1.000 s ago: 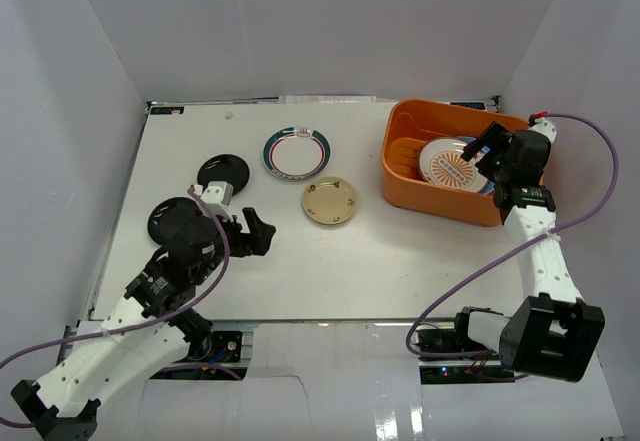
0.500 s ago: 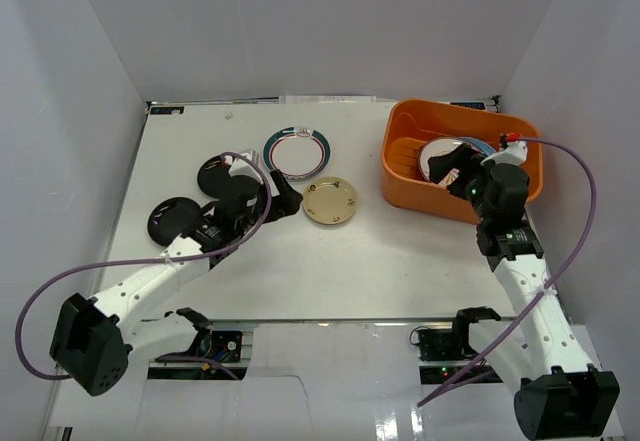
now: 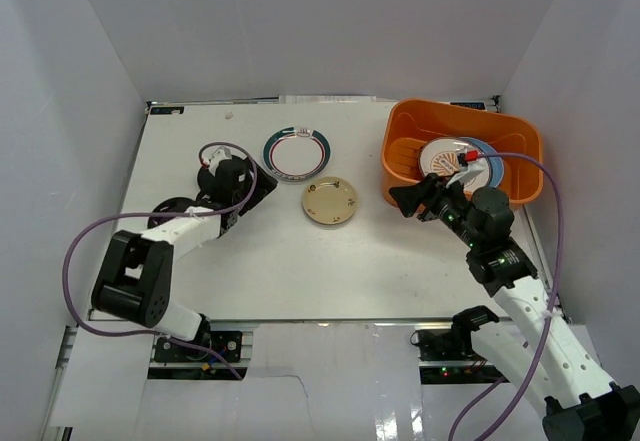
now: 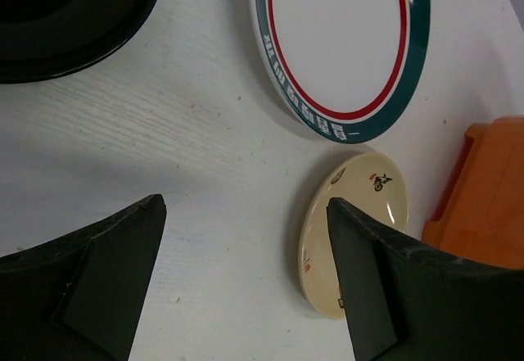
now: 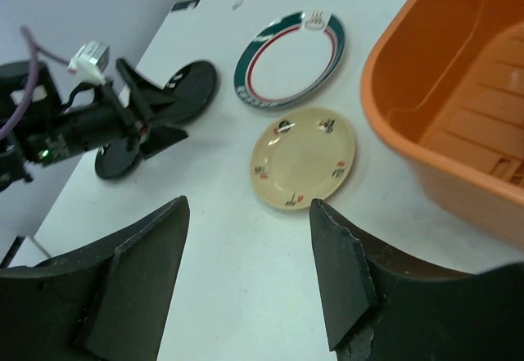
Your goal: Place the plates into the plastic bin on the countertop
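Orange plastic bin (image 3: 400, 176), rectangular with rounded corners, sits at the far right of the white countertop (image 3: 300, 261). It already holds two plates: a white plate with an orange-brown pattern (image 3: 442, 159) lying over a light blue plate (image 3: 493, 168).

Four plates lie flat outside the bin, all to its left. The small cream plate (image 3: 329, 202) is nearest. The round white plate with a green and red rim (image 3: 297, 153) is just beyond that and farther from the bin's left wall. Two glossy black plates (image 5: 192, 87) lie farthest from the bin, partly hidden under the left arm in the top view.

The step in hand looks like a reach for the next plate. The right gripper (image 3: 410, 199) hangs just outside the bin's left wall with its jaws spread and nothing between them, facing the cream plate. The left gripper (image 4: 246, 279) is also released and empty. It sits well left of the bin, between the black plates and the green-rimmed one, with bare tabletop in its gap.

The next move probably calls for a low approach to the cream plate's edge. One finger would have to slip under the shallow rim before closing, since the plate lies flat and offers little to pinch.
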Controlling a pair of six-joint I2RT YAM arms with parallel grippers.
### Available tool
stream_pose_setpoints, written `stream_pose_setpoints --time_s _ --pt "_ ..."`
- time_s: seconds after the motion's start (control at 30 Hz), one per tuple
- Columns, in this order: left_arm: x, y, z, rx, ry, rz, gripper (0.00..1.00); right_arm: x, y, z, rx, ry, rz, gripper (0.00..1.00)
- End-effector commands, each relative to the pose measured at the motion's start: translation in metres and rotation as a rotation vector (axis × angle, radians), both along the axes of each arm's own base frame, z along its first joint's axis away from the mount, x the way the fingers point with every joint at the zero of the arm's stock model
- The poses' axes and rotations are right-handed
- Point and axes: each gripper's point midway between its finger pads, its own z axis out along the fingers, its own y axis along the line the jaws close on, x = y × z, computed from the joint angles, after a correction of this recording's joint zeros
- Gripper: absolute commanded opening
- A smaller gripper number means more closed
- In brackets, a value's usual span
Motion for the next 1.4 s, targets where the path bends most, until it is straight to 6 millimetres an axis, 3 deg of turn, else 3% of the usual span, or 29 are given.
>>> stream_pose_setpoints --time_s 0.0,0.1,0.13,0.2,0.23,0.4,0.43,0.5,0.53,0.63,0.7,0.87,0.9,0.97,1.07,1.13,1.2,1.23,1.27,1.3,1.33,1.37 --pt "0.025 -0.013 0.012 -0.079 -0.057 0.01 0.9 -0.015 0.023 0.0 0.01 -0.029 0.126 0.67" --pt "0.043 -0.019 0.01 -0.099 -0.064 0.024 0.87 -0.025 0.035 -0.009 0.002 -0.018 0.175 0.66" --pt "0.049 -0.02 -0.003 -0.091 -0.042 0.03 0.87 -0.029 0.041 -0.01 0.002 -0.018 0.195 0.66" --pt "0.063 -0.023 -0.002 -0.097 -0.052 0.042 0.85 -0.032 0.046 -0.015 -0.004 -0.011 0.212 0.66" --pt "0.066 -0.023 -0.017 -0.087 -0.023 0.051 0.83 -0.035 0.05 -0.017 -0.008 -0.009 0.223 0.66" --pt "0.09 -0.028 -0.034 -0.083 0.002 0.079 0.71 -0.038 0.056 -0.022 -0.02 -0.01 0.232 0.66" --pt "0.092 -0.027 -0.045 -0.073 0.024 0.086 0.65 -0.038 0.057 -0.023 -0.022 -0.01 0.234 0.67" --pt "0.097 -0.027 -0.049 -0.066 0.024 0.097 0.58 -0.039 0.058 -0.023 -0.022 -0.01 0.238 0.67" --pt "0.101 -0.027 -0.049 -0.066 0.019 0.101 0.5 -0.039 0.058 -0.025 -0.024 -0.007 0.238 0.67" --pt "0.109 -0.027 -0.053 -0.062 0.017 0.112 0.44 -0.04 0.061 -0.028 -0.024 0.0 0.25 0.67" --pt "0.112 -0.025 -0.059 -0.053 0.024 0.121 0.33 -0.042 0.063 -0.032 -0.026 0.01 0.258 0.67" --pt "0.118 -0.024 -0.056 -0.06 0.002 0.13 0.09 -0.045 0.068 -0.035 -0.011 0.024 0.271 0.68" --pt "0.121 -0.023 -0.052 -0.065 -0.011 0.132 0.0 -0.046 0.069 -0.036 -0.011 0.028 0.273 0.67" --pt "0.12 -0.018 -0.049 -0.075 -0.021 0.135 0.0 -0.047 0.071 -0.037 -0.015 0.03 0.278 0.67" --pt "0.121 -0.013 -0.017 -0.113 -0.091 0.131 0.0 -0.045 0.073 -0.036 -0.024 0.031 0.275 0.69" --pt "0.116 -0.009 0.017 -0.148 -0.168 0.121 0.0 -0.044 0.076 -0.032 -0.029 0.029 0.287 0.72" --pt "0.107 -0.004 0.037 -0.165 -0.215 0.113 0.0 -0.044 0.082 -0.028 -0.033 0.03 0.313 0.76" --pt "0.102 -0.002 0.069 -0.183 -0.283 0.106 0.0 -0.043 0.084 -0.029 -0.039 0.033 0.319 0.78" --pt "0.099 0.0 0.084 -0.192 -0.325 0.098 0.0 -0.042 0.087 -0.031 -0.047 0.041 0.324 0.82" --pt "0.09 0.003 0.087 -0.19 -0.334 0.087 0.0 -0.041 0.089 -0.033 -0.052 0.042 0.331 0.83" --pt "0.082 0.006 0.115 -0.21 -0.394 0.078 0.0 -0.04 0.091 -0.033 -0.054 0.044 0.338 0.85" --pt "0.074 0.004 0.124 -0.222 -0.409 0.055 0.0 -0.036 0.094 -0.038 -0.066 0.06 0.34 0.9"
